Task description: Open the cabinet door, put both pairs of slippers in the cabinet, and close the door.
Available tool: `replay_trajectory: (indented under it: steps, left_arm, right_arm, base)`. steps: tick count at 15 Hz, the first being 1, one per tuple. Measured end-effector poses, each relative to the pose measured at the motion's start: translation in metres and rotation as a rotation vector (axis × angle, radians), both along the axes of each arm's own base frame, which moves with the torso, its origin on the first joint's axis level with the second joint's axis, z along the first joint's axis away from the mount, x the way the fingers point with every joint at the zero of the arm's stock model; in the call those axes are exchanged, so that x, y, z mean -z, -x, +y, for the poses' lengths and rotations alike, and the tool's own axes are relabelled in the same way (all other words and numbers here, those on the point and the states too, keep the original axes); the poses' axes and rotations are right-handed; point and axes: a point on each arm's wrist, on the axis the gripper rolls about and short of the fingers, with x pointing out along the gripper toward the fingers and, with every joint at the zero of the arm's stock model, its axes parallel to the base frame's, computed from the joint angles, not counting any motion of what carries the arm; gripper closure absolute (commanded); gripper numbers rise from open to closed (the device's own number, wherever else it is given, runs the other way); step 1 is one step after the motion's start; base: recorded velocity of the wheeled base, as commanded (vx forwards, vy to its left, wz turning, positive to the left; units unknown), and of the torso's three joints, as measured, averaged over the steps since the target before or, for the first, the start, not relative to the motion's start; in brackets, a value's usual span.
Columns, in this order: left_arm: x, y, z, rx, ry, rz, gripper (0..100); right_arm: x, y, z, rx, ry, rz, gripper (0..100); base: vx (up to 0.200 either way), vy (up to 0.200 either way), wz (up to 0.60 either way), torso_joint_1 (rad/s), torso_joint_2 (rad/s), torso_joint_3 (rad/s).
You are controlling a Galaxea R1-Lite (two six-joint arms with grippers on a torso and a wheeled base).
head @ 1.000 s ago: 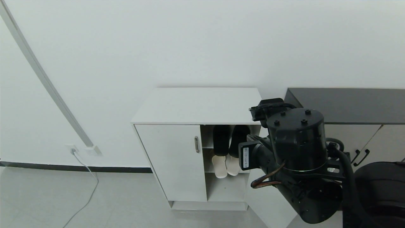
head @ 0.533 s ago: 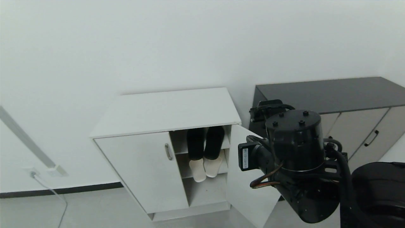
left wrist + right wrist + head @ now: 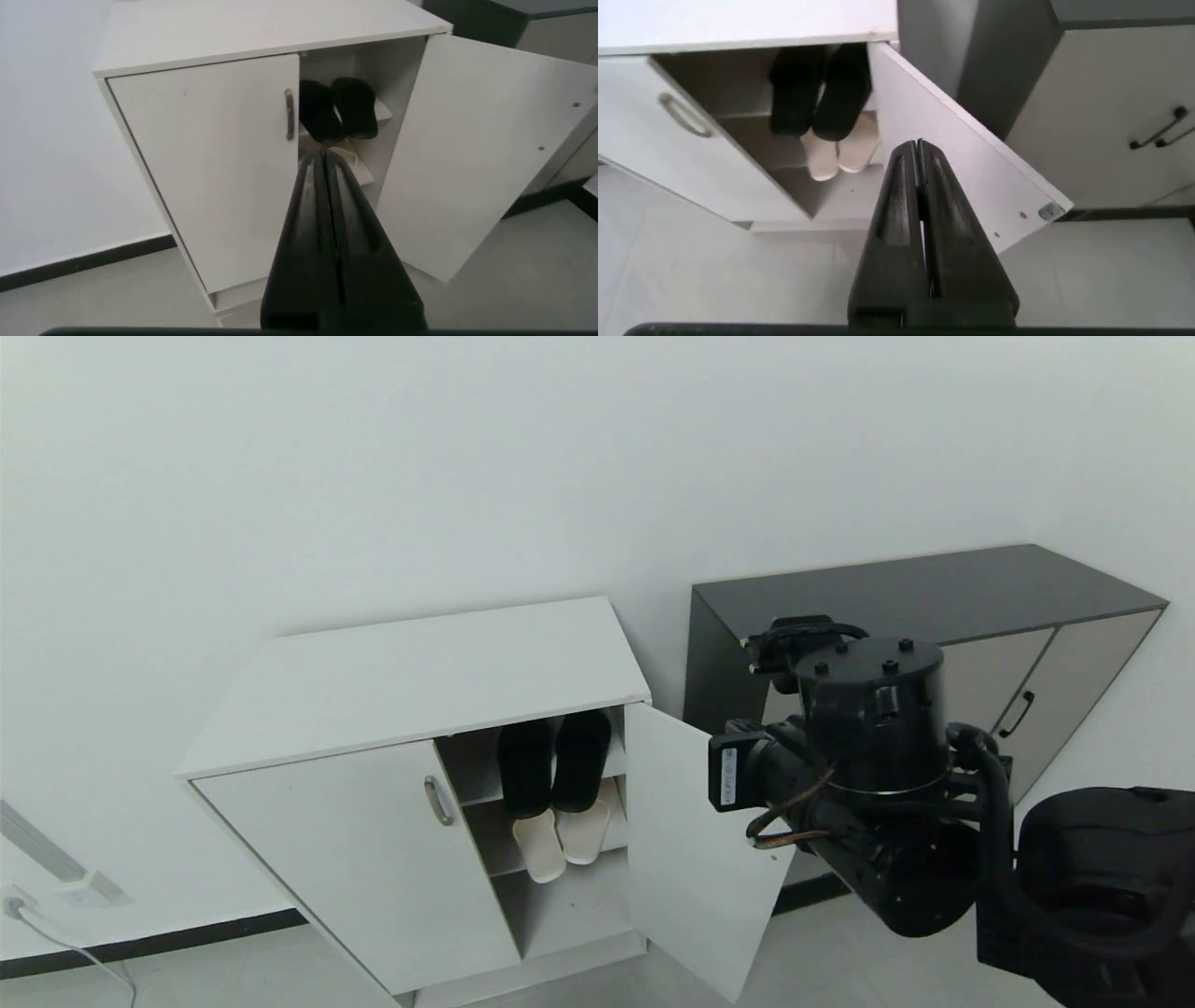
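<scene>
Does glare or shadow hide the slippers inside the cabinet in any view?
Head view: even light, no glare; black slippers sit shaded in the cabinet but show above the white slippers. Left wrist view: the left gripper partly covers the white pair. Right wrist view: both pairs show beyond the right gripper.

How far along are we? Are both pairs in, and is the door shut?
Done: black slippers on the upper shelf, white slippers on the shelf below. In hand: nothing; left gripper and right gripper are both shut and empty. Left: the cabinet door stands open and needs closing.
</scene>
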Motion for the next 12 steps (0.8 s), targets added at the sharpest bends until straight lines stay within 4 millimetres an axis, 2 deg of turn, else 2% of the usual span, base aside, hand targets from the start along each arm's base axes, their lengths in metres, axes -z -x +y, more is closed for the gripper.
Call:
replay_trajectory:
  steps: [5,9,12]
  left_arm:
    - [0.0,0.0,0.0,0.001,-0.001,0.0,100]
    - [0.0,0.0,0.0,0.001,-0.001,0.0,100]
    - [0.0,0.0,0.0,0.001,-0.001,0.0,100]
  right_arm:
    - [0.0,-0.015,-0.005,0.042,-0.003,-0.001,100]
    - [0.005,-0.032,-0.008,0.083,0.0,0.002,100]
    - [0.0,-0.062,-0.017,0.115,-0.026,-0.006,100]
  base:
    - [-0.2,0.0,0.0,0.004,0.0,0.0]
    - [0.0,0.0,0.0,0.0,0.0,0.0]
    - [0.0,0.0,0.0,0.0,0.0,0.0]
